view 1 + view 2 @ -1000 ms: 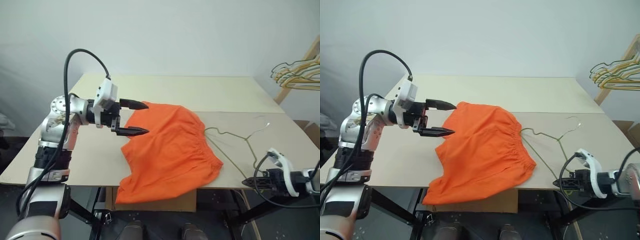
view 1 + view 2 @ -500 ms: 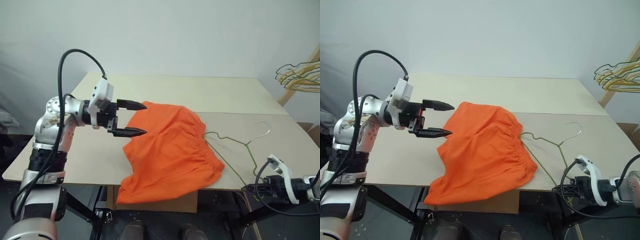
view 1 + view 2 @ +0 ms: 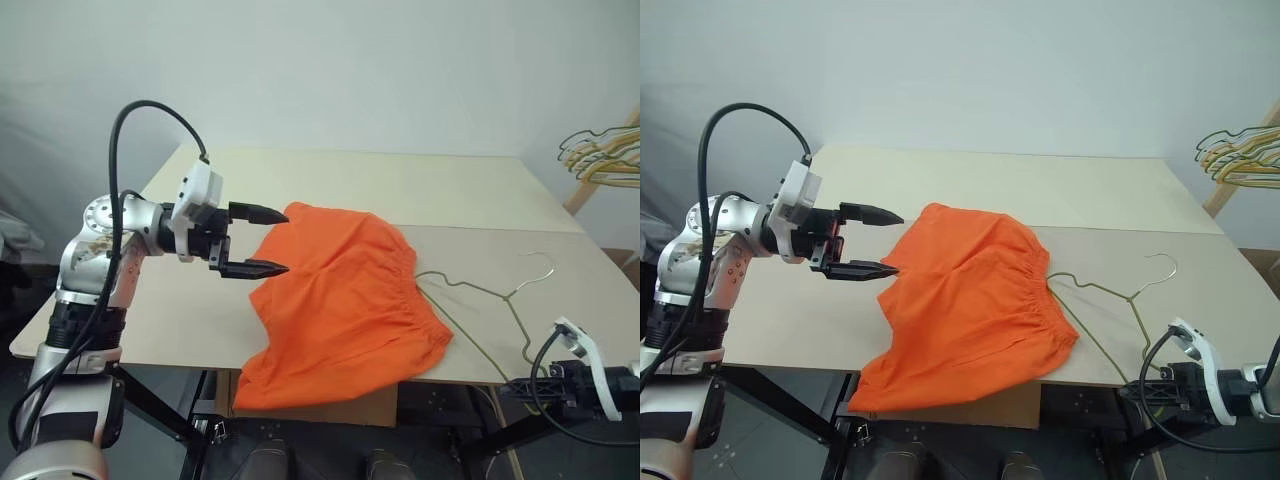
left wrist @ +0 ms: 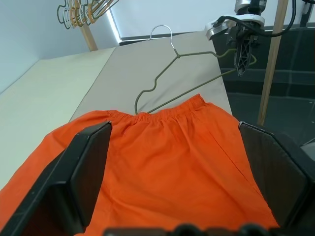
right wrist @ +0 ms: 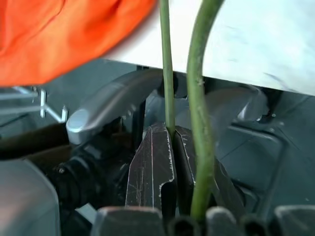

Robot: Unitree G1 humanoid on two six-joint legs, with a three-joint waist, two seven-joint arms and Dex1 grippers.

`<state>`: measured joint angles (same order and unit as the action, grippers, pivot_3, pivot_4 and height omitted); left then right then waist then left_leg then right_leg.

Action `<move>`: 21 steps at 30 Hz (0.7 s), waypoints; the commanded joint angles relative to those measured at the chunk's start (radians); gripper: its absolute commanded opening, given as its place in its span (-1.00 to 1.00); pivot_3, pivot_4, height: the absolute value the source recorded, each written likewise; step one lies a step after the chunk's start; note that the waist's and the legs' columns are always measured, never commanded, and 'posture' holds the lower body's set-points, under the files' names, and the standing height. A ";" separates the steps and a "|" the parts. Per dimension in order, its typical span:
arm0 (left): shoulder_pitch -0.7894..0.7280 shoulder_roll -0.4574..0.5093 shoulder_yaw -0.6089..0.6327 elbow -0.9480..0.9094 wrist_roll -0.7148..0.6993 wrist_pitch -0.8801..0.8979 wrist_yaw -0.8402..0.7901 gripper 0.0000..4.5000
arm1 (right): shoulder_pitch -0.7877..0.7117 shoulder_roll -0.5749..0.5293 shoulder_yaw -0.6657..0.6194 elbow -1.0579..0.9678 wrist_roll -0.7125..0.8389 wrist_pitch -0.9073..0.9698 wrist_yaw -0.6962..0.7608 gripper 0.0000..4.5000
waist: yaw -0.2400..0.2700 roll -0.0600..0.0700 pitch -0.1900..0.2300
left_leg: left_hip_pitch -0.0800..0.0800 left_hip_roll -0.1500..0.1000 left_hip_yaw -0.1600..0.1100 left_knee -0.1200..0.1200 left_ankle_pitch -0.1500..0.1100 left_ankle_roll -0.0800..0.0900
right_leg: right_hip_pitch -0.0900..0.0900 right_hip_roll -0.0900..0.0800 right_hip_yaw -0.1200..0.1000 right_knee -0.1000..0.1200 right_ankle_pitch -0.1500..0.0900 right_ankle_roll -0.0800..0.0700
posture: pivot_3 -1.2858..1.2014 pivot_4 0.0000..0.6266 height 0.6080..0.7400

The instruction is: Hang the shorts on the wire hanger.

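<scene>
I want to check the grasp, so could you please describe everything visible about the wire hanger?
The wire hanger is thin, dull olive-grey metal, a triangle with a curved hook. It lies flat on the table, hook toward the far right. One corner slips under the shorts at the waistband; the near corner overhangs the table edge, pinched in the shut right gripper.

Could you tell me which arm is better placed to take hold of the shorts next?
The left. Its gripper hovers open at the edge of the shorts, fingers well above the fabric, while the right gripper is shut on the wire hanger off the table's front edge.
</scene>
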<state>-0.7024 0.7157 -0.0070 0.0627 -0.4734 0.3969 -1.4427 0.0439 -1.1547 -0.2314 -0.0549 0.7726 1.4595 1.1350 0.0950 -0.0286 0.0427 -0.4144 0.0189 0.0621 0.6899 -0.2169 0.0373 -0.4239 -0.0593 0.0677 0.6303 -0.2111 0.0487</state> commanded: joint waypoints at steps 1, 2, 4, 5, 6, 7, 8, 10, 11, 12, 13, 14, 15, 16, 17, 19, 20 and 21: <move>-0.019 0.015 0.012 -0.012 -0.012 -0.002 0.001 0.99 | 0.002 -0.061 0.048 -0.043 0.032 -0.065 0.100 -1.00 | 0.004 0.000 0.000 | 0.000 0.000 0.000 0.000 0.000 0.000 | 0.000 0.000 0.000 0.000 0.000 0.000 | 0.21 -1.00 1.00; -0.018 0.017 0.013 -0.014 -0.012 -0.001 0.002 0.99 | -0.002 -0.067 0.069 -0.039 0.028 -0.071 0.108 -1.00 | 0.005 0.000 0.000 | 0.000 0.000 0.000 0.000 0.000 0.000 | 0.000 0.000 0.000 -0.001 0.000 0.000 | 0.22 -1.00 1.00; -0.014 0.020 0.015 -0.020 -0.012 0.000 0.005 0.99 | -0.006 -0.077 0.097 -0.033 0.027 -0.079 0.126 -1.00 | 0.007 0.000 0.000 | 0.000 0.000 0.000 0.000 0.000 0.000 | 0.000 0.000 -0.001 -0.001 0.000 0.000 | 0.23 -1.00 1.00; -0.011 0.022 0.016 -0.022 -0.013 0.001 0.006 0.99 | -0.005 -0.082 0.106 -0.033 0.029 -0.083 0.136 -1.00 | 0.008 0.000 0.000 | -0.001 0.000 0.000 0.000 -0.001 0.000 | 0.000 0.000 -0.001 -0.001 0.000 0.000 | 0.23 -1.00 1.00; -0.009 0.023 0.017 -0.025 -0.014 0.003 0.007 0.99 | -0.001 -0.084 0.110 -0.033 0.031 -0.086 0.143 -1.00 | 0.010 0.000 0.000 | -0.001 0.000 0.000 0.000 -0.001 0.000 | 0.000 0.000 -0.001 -0.001 0.000 0.000 | 0.23 -1.00 1.00; -0.004 0.026 0.019 -0.028 -0.015 0.004 0.007 0.99 | -0.019 -0.069 0.130 -0.014 0.022 -0.078 0.128 -1.00 | 0.011 0.000 0.000 | -0.001 0.000 0.000 0.000 -0.001 0.000 | 0.000 0.000 -0.001 -0.001 0.000 0.000 | 0.23 -1.00 1.00; 0.002 0.027 0.019 -0.031 -0.014 0.002 0.008 0.99 | -0.049 -0.046 0.152 0.012 0.011 -0.068 0.108 -1.00 | 0.012 0.000 0.000 | -0.001 0.000 0.000 0.000 -0.001 0.000 | 0.000 0.000 -0.001 -0.001 0.000 0.000 | 0.23 -1.00 1.00; 0.009 0.028 0.017 -0.036 -0.011 -0.002 0.012 0.99 | -0.136 0.024 0.187 0.092 -0.011 -0.040 0.051 -1.00 | 0.009 -0.001 0.000 | 0.000 0.001 0.000 0.000 -0.001 0.000 | 0.000 0.000 -0.001 -0.001 0.000 0.000 | 0.23 -1.00 1.00; 0.010 0.029 0.017 -0.038 -0.012 -0.002 0.014 0.99 | -0.179 0.059 0.195 0.129 -0.017 -0.026 0.027 -1.00 | 0.010 -0.002 0.001 | 0.000 0.002 0.001 0.000 -0.001 -0.001 | 0.000 0.000 -0.001 -0.002 0.000 0.000 | 0.24 -1.00 1.00; 0.009 0.030 0.017 -0.040 -0.013 0.000 0.016 0.99 | -0.212 0.088 0.200 0.156 -0.017 -0.020 0.015 -1.00 | 0.010 -0.002 0.001 | -0.001 0.002 0.001 0.000 -0.001 -0.001 | -0.001 0.000 -0.001 -0.002 0.000 0.000 | 0.25 -1.00 1.00; 0.008 0.032 0.018 -0.042 -0.015 0.003 0.017 0.99 | -0.236 0.108 0.203 0.176 -0.014 -0.015 0.011 -1.00 | 0.013 -0.002 0.001 | 0.000 0.002 0.001 0.000 -0.001 -0.001 | -0.001 0.001 -0.001 -0.002 0.000 0.000 | 0.25 -1.00 1.00; 0.008 0.033 0.019 -0.044 -0.017 0.005 0.018 0.99 | -0.251 0.120 0.206 0.190 -0.012 -0.012 0.008 -1.00 | 0.018 -0.001 0.001 | 0.000 0.002 0.001 0.000 -0.001 -0.001 | -0.001 0.001 -0.001 -0.002 0.000 0.000 | 0.25 -1.00 1.00; 0.009 0.036 0.021 -0.045 -0.015 0.003 0.020 0.99 | -0.247 0.118 0.215 0.167 0.000 -0.020 0.026 -1.00 | 0.025 -0.001 0.001 | 0.000 0.001 0.000 0.000 -0.001 0.000 | -0.001 0.001 -0.002 -0.001 0.000 0.000 | 0.26 -1.00 1.00; 0.011 0.040 0.022 -0.045 -0.014 0.003 0.021 0.99 | -0.240 0.112 0.227 0.141 0.012 -0.024 0.043 -1.00 | 0.030 -0.001 0.001 | -0.001 0.001 0.000 0.000 -0.001 0.000 | -0.001 0.001 -0.001 -0.001 0.000 0.000 | 0.26 -1.00 1.00; 0.013 0.042 0.023 -0.046 -0.014 0.002 0.022 0.99 | -0.235 0.108 0.235 0.123 0.020 -0.027 0.055 -1.00 | 0.035 -0.001 0.001 | -0.001 0.001 0.000 0.000 -0.001 0.000 | -0.001 0.001 -0.001 -0.001 0.000 0.000 | 0.26 -1.00 1.00; 0.016 0.047 0.026 -0.045 -0.016 0.002 0.022 0.99 | -0.255 0.123 0.249 0.132 0.018 -0.032 0.057 -1.00 | 0.049 -0.001 0.001 | -0.002 0.001 0.000 0.000 -0.002 0.001 | -0.001 0.001 -0.002 -0.002 0.000 0.000 | 0.26 -1.00 1.00; 0.018 0.048 0.025 -0.046 -0.014 -0.002 0.025 0.99 | -0.294 0.154 0.243 0.188 0.003 -0.030 0.031 -1.00 | 0.053 -0.001 0.001 | -0.003 0.001 0.000 0.000 -0.003 0.002 | -0.001 0.001 -0.002 -0.002 0.000 0.000 | 0.26 -1.00 1.00; 0.021 0.047 0.024 -0.048 -0.013 -0.004 0.027 0.99 | -0.336 0.188 0.227 0.252 -0.011 -0.032 0.003 -1.00 | 0.052 -0.001 0.001 | -0.003 0.001 0.000 0.000 -0.003 0.002 | -0.001 0.001 -0.002 -0.003 0.000 0.000 | 0.26 -1.00 1.00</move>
<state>-0.6755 0.7570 -0.0001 0.0404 -0.4733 0.3966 -1.4243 -0.2378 -0.9910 0.0280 0.1417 0.7662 1.4369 1.1591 0.1473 -0.0299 0.0432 -0.4173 0.0203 0.0627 0.6899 -0.2206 0.0391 -0.4254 -0.0585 0.0658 0.6269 -0.2112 0.0488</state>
